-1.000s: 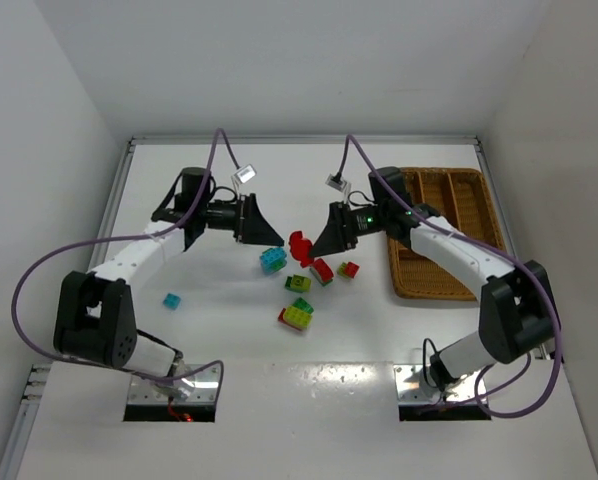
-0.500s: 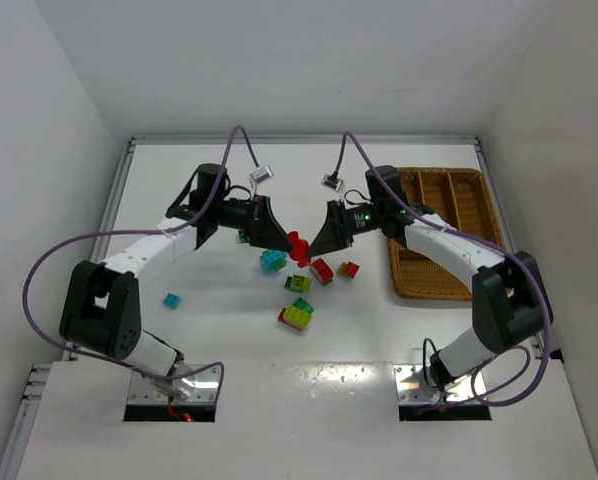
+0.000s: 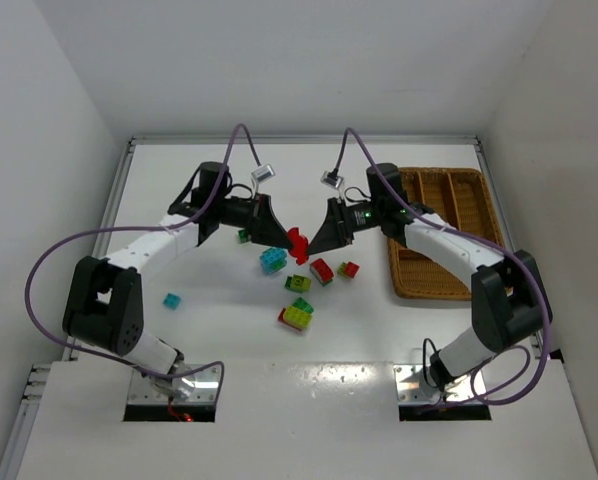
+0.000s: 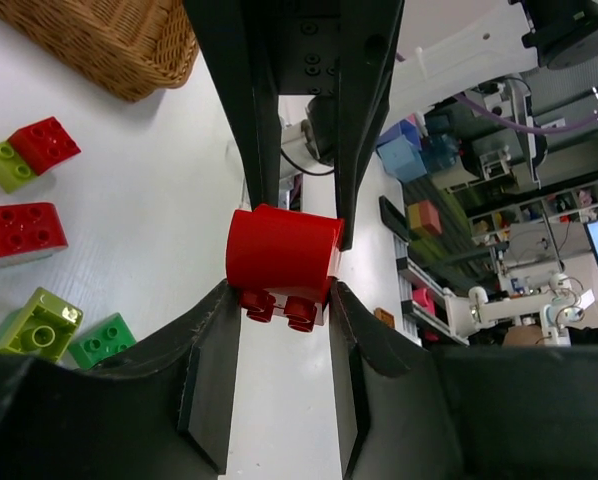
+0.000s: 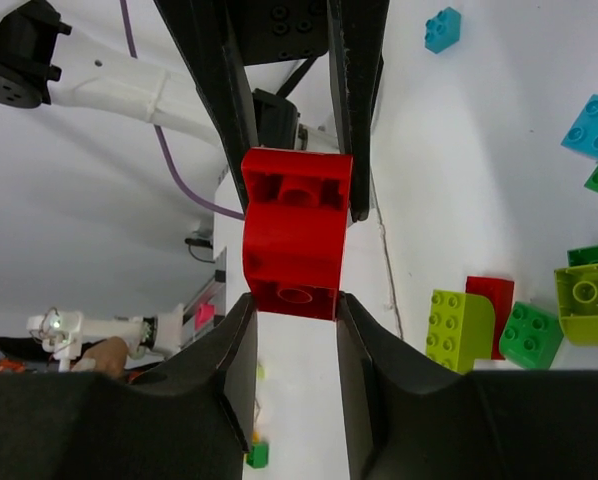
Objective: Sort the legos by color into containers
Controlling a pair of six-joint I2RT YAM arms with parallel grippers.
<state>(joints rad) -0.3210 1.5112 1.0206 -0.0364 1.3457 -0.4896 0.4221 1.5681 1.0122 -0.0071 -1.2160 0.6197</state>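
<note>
Your left gripper (image 4: 282,305) and right gripper (image 5: 291,310) both pinched the red studded plastic brick (image 3: 298,243) — probably light, stiff, slick — by its flat sides.

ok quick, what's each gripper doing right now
left gripper: jaws closed on the red lego
right gripper: jaws closed on the same red lego

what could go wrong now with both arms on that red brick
1. The left end effector and right end effector grip one red brick in mid-air; an uneven pull may pop it out onto the loose bricks below.
2. The two end effectors sit very close and might collide.
</note>
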